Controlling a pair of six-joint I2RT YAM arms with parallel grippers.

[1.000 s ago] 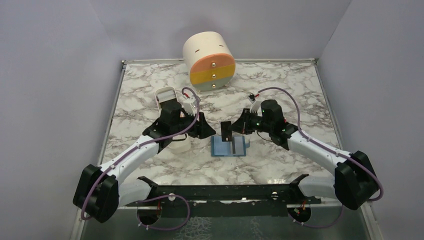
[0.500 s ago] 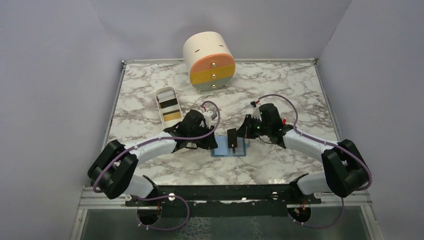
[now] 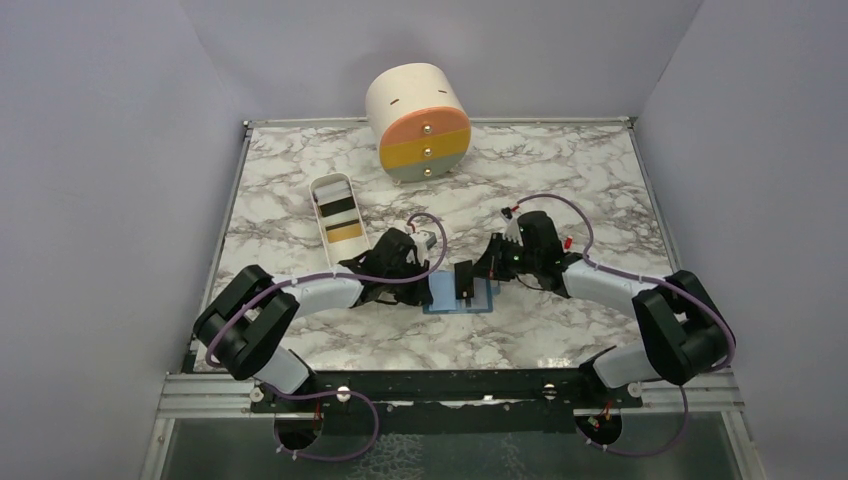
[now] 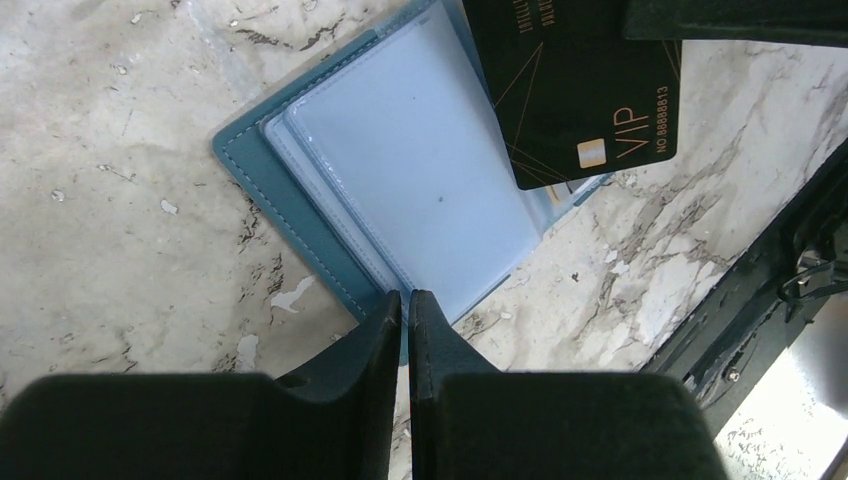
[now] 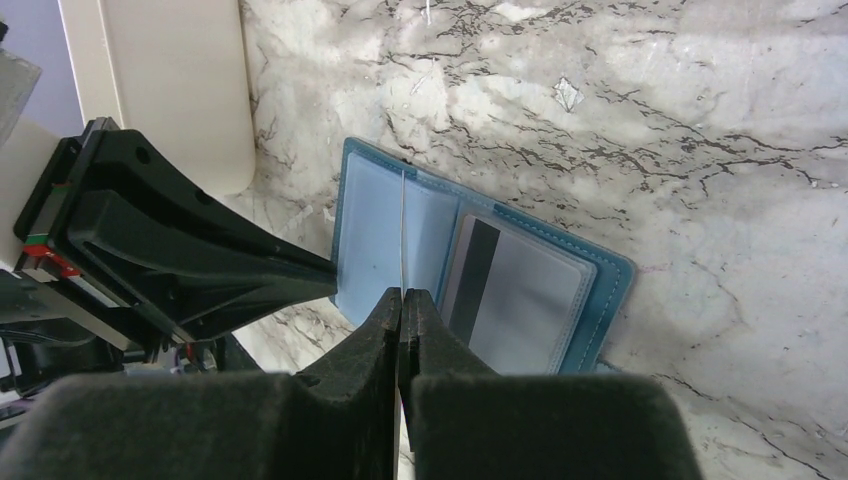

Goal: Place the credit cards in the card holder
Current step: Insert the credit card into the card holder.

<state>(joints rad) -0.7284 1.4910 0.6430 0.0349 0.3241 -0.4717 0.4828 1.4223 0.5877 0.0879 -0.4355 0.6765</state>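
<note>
The blue card holder (image 3: 478,300) lies open on the marble, its clear pockets up. My right gripper (image 3: 472,281) is shut on a black VIP credit card (image 4: 575,100) and holds it upright over the holder's middle fold; in the right wrist view the card (image 5: 402,225) shows edge-on beyond my gripper (image 5: 402,293). A card with a dark stripe (image 5: 510,290) sits in the holder's (image 5: 600,300) right pocket. My left gripper (image 3: 425,285) is shut, its tips (image 4: 407,293) at the holder's (image 4: 400,170) left edge. More credit cards (image 3: 343,231) lie in the tray.
A long white tray (image 3: 322,187) lies left of the holder, holding a gold card and a dark-striped card. A cream cylinder with orange, yellow and grey drawers (image 3: 420,110) stands at the back. Purple walls enclose the table.
My left arm has lowered to the holder's left edge. My right gripper has lowered the black card closer to the holder.
</note>
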